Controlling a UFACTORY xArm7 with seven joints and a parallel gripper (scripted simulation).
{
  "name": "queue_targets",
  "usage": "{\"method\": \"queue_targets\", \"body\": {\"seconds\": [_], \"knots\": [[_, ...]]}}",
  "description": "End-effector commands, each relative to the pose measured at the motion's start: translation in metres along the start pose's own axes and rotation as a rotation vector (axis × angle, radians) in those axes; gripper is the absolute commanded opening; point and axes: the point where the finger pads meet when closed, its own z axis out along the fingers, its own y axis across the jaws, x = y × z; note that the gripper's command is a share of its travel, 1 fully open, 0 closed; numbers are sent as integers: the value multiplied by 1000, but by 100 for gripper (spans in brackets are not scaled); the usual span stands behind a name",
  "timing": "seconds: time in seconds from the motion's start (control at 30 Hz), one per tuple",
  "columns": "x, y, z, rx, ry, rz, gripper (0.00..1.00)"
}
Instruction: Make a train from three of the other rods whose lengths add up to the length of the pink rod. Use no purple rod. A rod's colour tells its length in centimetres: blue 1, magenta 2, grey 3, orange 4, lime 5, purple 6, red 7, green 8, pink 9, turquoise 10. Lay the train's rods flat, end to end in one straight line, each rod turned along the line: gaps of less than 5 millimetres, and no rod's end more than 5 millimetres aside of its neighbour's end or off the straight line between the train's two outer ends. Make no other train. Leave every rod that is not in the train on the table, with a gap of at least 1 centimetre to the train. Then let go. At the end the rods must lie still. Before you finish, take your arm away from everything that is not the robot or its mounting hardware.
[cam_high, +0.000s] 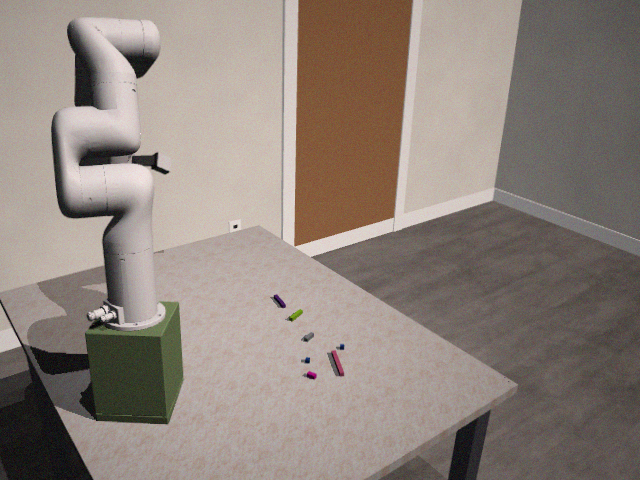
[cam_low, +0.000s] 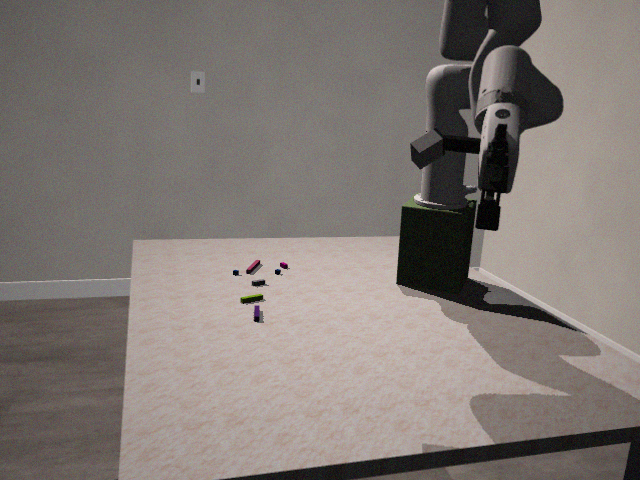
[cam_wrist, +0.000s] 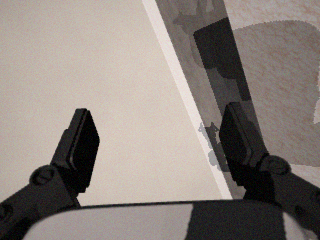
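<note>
Rods for your train lay loose on the table (cam_high: 232, 413) (cam_low: 320, 382), none joined: the lime rod (cam_high: 295, 315) (cam_low: 251, 298), the grey rod (cam_high: 308, 336) (cam_low: 258, 282) and a choice of two blue ones. Five, three and one made the nine you needed. The lime and grey rods looked roughly parallel but lay apart and offset sideways, so your first carry called for a shift across as well as along their axes. One blue rod (cam_high: 307, 360) (cam_low: 277, 271) sat near the magenta rod (cam_high: 311, 375) (cam_low: 283, 265); the other blue rod (cam_high: 341, 346) (cam_low: 235, 272) sat near an end of the pink rod (cam_high: 337, 363) (cam_low: 253, 266). The purple rod (cam_high: 279, 300) (cam_low: 256, 313), lying across the lime one's direction, was near enough to want care when you closed on the lime.

Farther out, your gripper (cam_low: 488, 214) (cam_wrist: 158, 121) hung high and well apart from every rod, fingers spread wide with nothing between them. In the exterior view the lime rod lay to its left and lower, so your move called for a long swing out over the table, then a descent with the pads either side of the rod's long axis. The wrist view showed no rods to aim by.
</note>
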Motion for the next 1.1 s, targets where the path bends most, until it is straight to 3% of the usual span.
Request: {"method": "queue_targets", "body": {"seconds": [0.0,0.23,0.3,0.37,0.53,0.77,0.9,0.93,1.0,1.07], "knots": [[23,0,7,-10,19,33,100],[89,13,25,-53,71,126,100],[89,13,25,-53,71,126,100],[121,22,31,-76,96,173,100],[156,34,36,-102,124,226,100],[211,58,39,-145,169,318,100],[214,59,39,-148,172,323,100],[241,74,38,-170,194,371,100],[241,74,38,-170,194,371,100],[261,86,36,-187,211,408,100]]}}
